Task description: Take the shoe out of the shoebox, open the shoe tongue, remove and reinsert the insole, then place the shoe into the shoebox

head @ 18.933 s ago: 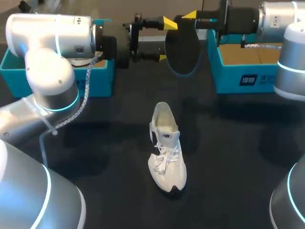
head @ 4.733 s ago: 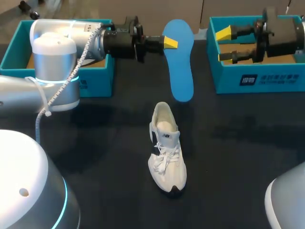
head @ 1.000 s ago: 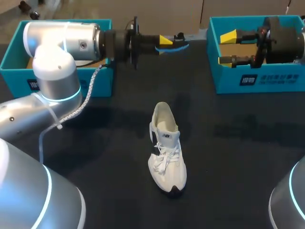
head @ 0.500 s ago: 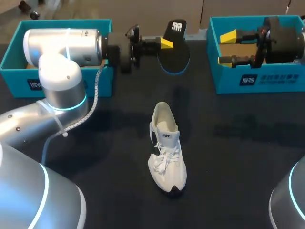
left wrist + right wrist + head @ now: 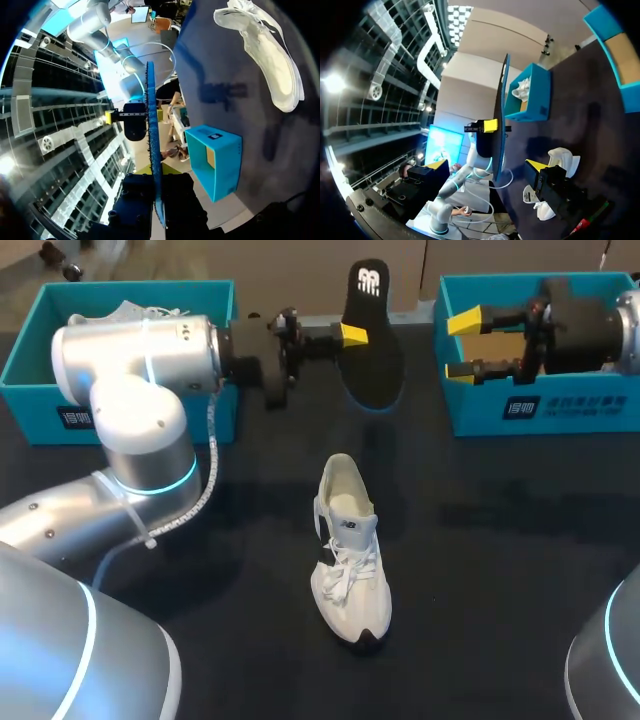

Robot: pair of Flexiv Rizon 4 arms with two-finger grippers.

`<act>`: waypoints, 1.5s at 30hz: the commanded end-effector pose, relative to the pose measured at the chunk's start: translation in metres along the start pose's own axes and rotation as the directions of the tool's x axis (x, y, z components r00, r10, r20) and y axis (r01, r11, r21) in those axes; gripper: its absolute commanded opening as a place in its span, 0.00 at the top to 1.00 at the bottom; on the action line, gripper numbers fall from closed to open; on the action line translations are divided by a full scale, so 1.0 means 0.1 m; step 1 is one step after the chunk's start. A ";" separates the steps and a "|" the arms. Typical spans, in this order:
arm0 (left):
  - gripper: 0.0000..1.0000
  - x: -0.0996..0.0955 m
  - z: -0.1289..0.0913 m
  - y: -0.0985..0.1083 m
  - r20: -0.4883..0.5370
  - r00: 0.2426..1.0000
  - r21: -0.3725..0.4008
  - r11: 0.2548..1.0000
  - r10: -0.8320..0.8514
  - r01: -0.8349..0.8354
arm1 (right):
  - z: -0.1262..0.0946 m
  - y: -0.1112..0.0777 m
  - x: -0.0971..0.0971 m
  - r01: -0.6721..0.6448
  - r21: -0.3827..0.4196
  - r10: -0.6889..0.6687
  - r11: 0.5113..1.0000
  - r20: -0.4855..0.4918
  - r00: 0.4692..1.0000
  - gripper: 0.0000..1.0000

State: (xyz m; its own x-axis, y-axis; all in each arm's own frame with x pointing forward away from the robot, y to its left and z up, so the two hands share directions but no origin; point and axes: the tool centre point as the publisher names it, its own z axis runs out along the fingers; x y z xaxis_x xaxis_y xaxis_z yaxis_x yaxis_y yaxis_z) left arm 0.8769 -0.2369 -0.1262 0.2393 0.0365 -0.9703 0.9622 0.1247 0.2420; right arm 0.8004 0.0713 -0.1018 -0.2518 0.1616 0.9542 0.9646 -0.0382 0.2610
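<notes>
The white shoe (image 5: pixel 350 552) stands upright on the black table, toe toward me, with its tongue up; it also shows as the shoe (image 5: pixel 265 50) ahead of my left gripper. Above the table's far middle, my left gripper (image 5: pixel 350 335) is shut on the edge of the insole (image 5: pixel 370 335), whose black top with a white logo faces the head camera. In the left wrist view the insole (image 5: pixel 152 150) appears edge-on and blue. My right gripper (image 5: pixel 465 342) hangs open and empty over the right shoebox (image 5: pixel 540 405), fingers toward the insole (image 5: pixel 500 120).
A teal left shoebox (image 5: pixel 205 415) holds another white shoe (image 5: pixel 135 310), partly hidden behind my left arm. The right shoebox shows a bare cardboard floor. Open black tabletop lies around the shoe.
My left wrist has turned the insole from edge-on to its black face showing and brought it slightly lower. The right gripper has shifted a little left. The shoe has not moved.
</notes>
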 end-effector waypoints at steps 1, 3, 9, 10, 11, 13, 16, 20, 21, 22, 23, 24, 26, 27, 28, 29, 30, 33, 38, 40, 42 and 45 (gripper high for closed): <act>1.00 0.00 0.04 -0.01 0.002 1.000 -0.004 1.000 0.001 -0.001 | 0.17 0.04 -0.03 -0.011 0.007 0.011 1.000 0.010 1.000 0.00; 1.00 -0.01 0.06 -0.02 0.004 1.000 -0.002 1.000 -0.003 0.003 | 0.24 0.05 -0.05 -0.018 0.019 0.017 1.000 0.012 1.000 0.00; 1.00 -0.01 0.13 -0.04 0.011 1.000 0.002 1.000 -0.012 0.012 | 0.40 0.07 -0.06 -0.017 0.027 0.017 0.999 0.001 1.000 0.00; 1.00 -0.01 0.14 -0.05 0.013 1.000 0.003 1.000 -0.011 0.011 | 0.42 0.08 -0.06 -0.017 0.028 0.017 0.999 0.000 1.000 0.00; 1.00 -0.01 0.16 -0.05 0.018 1.000 0.005 1.000 -0.011 0.011 | 0.44 0.08 -0.06 -0.018 0.029 0.018 0.999 -0.002 1.000 0.00; 1.00 -0.02 0.19 -0.06 0.021 1.000 0.006 1.000 -0.011 0.011 | 0.47 0.09 -0.06 -0.018 0.033 0.018 0.999 -0.008 1.000 0.00; 1.00 -0.02 0.23 -0.08 0.030 0.999 0.010 1.000 -0.014 0.014 | 0.51 0.10 -0.07 -0.024 0.038 0.024 0.999 -0.012 1.000 0.02; 1.00 -0.05 0.27 -0.11 0.043 0.999 0.016 1.000 -0.016 0.015 | 0.56 0.12 -0.10 -0.033 0.050 0.034 0.998 -0.021 0.999 0.26; 1.00 -0.06 0.28 -0.11 0.047 0.999 0.017 1.000 -0.017 0.017 | 0.57 0.12 -0.11 -0.034 0.051 0.036 0.998 -0.022 0.999 0.37; 1.00 -0.07 0.29 -0.12 0.050 0.999 0.017 1.000 -0.017 0.017 | 0.58 0.12 -0.11 -0.036 0.053 0.037 0.998 -0.025 0.999 0.42; 1.00 -0.09 0.29 -0.12 0.058 0.998 0.014 1.000 -0.016 0.015 | 0.59 0.12 -0.11 -0.036 0.054 0.038 0.998 -0.027 0.999 0.53; 1.00 -0.10 0.29 -0.13 0.059 0.998 0.013 1.000 -0.018 0.017 | 0.59 0.12 -0.12 -0.037 0.055 0.039 0.998 -0.029 0.999 0.55; 1.00 -0.11 0.30 -0.13 0.063 0.998 0.012 1.000 -0.020 0.019 | 0.61 0.12 -0.12 -0.038 0.058 0.040 0.998 -0.035 0.999 0.56; 1.00 -0.11 0.30 -0.12 0.064 0.998 0.012 1.000 -0.020 0.019 | 0.61 0.12 -0.13 -0.039 0.061 0.041 0.997 -0.038 0.998 0.56; 1.00 -0.12 0.31 -0.12 0.065 0.998 0.012 1.000 -0.021 0.020 | 0.62 0.12 -0.13 -0.038 0.063 0.041 0.997 -0.041 0.998 0.57; 1.00 -0.12 0.31 -0.13 0.067 0.998 0.011 1.000 -0.022 0.021 | 0.62 0.12 -0.13 -0.039 0.065 0.041 0.997 -0.042 0.998 0.59; 1.00 -0.12 0.32 -0.13 0.068 0.997 0.010 1.000 -0.022 0.022 | 0.62 0.12 -0.13 -0.039 0.066 0.042 0.997 -0.043 0.998 0.60; 1.00 -0.14 0.33 -0.15 0.073 0.997 0.010 1.000 -0.023 0.022 | 0.62 0.12 -0.14 -0.039 0.067 0.042 0.997 -0.046 0.998 0.65; 1.00 -0.14 0.33 -0.16 0.078 0.997 0.005 1.000 -0.026 0.025 | 0.62 0.13 -0.15 -0.039 0.067 0.043 0.997 -0.051 0.998 0.83; 1.00 -0.14 0.33 -0.16 0.078 0.997 0.004 1.000 -0.026 0.026 | 0.62 0.12 -0.15 -0.039 0.068 0.043 0.997 -0.054 0.998 0.90; 1.00 -0.13 0.33 -0.16 0.077 0.997 0.001 1.000 -0.029 0.029 | 0.62 0.12 -0.15 -0.039 0.070 0.043 0.997 -0.057 0.997 1.00; 1.00 -0.14 0.34 -0.17 0.077 0.997 0.000 0.999 -0.032 0.032 | 0.63 0.12 -0.16 -0.037 0.073 0.041 0.997 -0.061 0.997 1.00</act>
State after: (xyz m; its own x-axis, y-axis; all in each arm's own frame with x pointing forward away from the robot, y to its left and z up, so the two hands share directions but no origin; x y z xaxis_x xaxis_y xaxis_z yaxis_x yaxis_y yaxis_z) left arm 0.8635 -0.2702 -0.1161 0.2160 -0.0432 -0.9754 0.9705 0.1194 0.2096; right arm 0.8195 0.1284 -0.1208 -0.2152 0.1015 0.9713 0.9766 0.0244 0.2138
